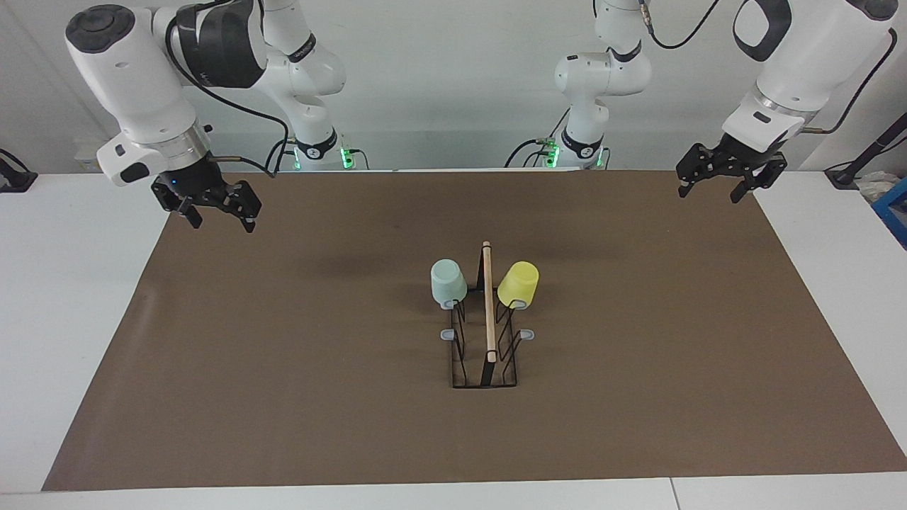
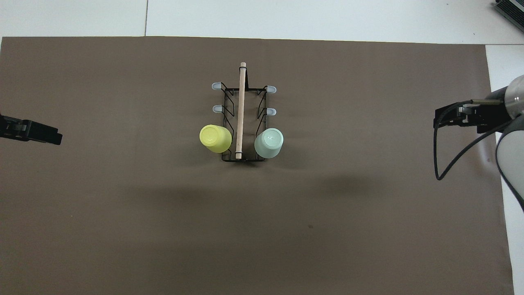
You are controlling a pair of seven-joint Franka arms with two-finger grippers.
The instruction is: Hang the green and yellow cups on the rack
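The black wire rack with a wooden rod on top stands in the middle of the brown mat. The green cup hangs upside down on the peg nearest the robots, on the rack's side toward the right arm's end. The yellow cup hangs the same way on the side toward the left arm's end. My right gripper hovers open and empty over its end of the mat. Over the other end my left gripper hangs open and empty too.
The brown mat covers most of the white table. Several grey-tipped pegs on the rack are bare. A blue object lies off the mat at the left arm's end.
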